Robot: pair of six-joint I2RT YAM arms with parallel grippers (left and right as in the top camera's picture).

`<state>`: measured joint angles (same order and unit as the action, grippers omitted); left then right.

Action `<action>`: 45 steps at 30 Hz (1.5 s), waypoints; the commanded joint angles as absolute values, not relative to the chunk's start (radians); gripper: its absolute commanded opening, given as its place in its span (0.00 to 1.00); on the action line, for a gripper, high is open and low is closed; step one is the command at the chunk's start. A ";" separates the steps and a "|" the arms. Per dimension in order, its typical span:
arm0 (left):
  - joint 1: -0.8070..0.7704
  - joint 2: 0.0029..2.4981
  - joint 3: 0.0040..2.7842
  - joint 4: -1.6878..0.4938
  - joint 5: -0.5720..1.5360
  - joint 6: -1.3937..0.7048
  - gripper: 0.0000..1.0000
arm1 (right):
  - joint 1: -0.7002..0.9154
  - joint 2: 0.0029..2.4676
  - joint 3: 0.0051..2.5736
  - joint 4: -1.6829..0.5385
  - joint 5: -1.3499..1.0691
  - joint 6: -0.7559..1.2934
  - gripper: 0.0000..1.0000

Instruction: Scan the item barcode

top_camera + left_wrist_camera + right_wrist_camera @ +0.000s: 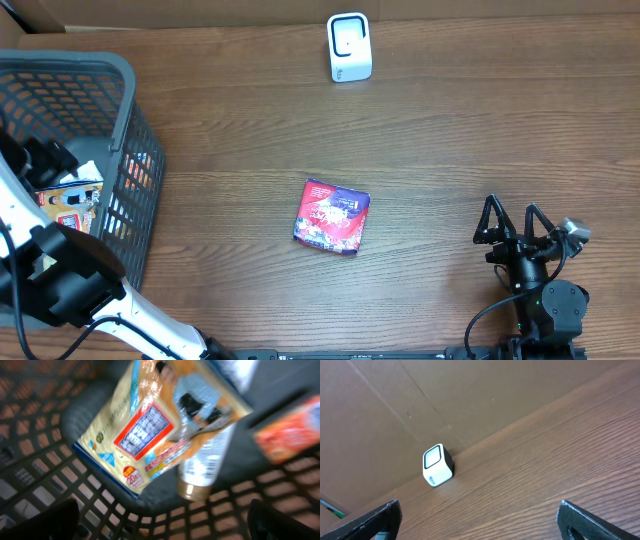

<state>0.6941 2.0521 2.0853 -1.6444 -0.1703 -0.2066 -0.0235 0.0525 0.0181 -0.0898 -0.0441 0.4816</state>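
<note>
A red and purple packet (pixel 333 216) lies flat in the middle of the table. The white barcode scanner (pixel 349 47) stands at the far edge, and the right wrist view shows the scanner (pixel 437 465) too. My left gripper (pixel 48 165) reaches down into the grey basket (pixel 125 95). In the left wrist view this gripper (pixel 165 520) is open and empty, above a yellow packet (pixel 137 435) and a white tube (pixel 200 467) on the basket floor. My right gripper (pixel 512 210) is open and empty at the near right, well away from the packet.
The basket fills the left side of the table and holds several goods, among them an orange-red packet (pixel 287 435). A cardboard wall (pixel 420 405) runs behind the scanner. Bare wooden tabletop (pixel 450 130) lies between the scanner, the packet and the right arm.
</note>
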 commanded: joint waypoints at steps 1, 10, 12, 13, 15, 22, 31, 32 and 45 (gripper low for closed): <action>0.702 2.046 1.946 -1.599 -0.249 -0.209 1.00 | -0.016 0.044 0.008 -0.081 -0.035 0.475 1.00; 0.703 2.046 1.702 -1.493 -0.379 -0.217 1.00 | -0.016 0.044 0.008 -0.081 -0.035 0.475 1.00; 0.704 2.046 1.691 -1.485 -0.394 -0.217 1.00 | -0.016 0.044 0.008 -0.081 -0.035 0.475 1.00; 0.704 2.046 1.687 -1.481 -0.404 -0.217 1.00 | -0.016 0.044 0.008 -0.081 -0.035 0.475 1.00; 0.705 2.046 1.680 -1.468 -0.429 -0.217 1.00 | -0.016 0.044 0.008 -0.081 -0.035 0.475 1.00; 0.714 2.046 1.652 -1.330 -0.463 -0.146 1.00 | -0.016 0.044 0.008 -0.081 -0.035 0.475 1.00; 0.714 2.046 1.572 -1.163 -0.446 -0.027 1.00 | -0.016 0.044 0.008 -0.081 -0.035 0.475 1.00; 0.714 2.046 1.556 -1.139 -0.453 -0.022 1.00 | -0.016 0.044 0.008 -0.081 -0.035 0.475 1.00; 0.722 2.046 1.460 -0.992 -0.500 -0.023 0.04 | -0.016 0.044 0.008 -0.081 -0.035 0.475 1.00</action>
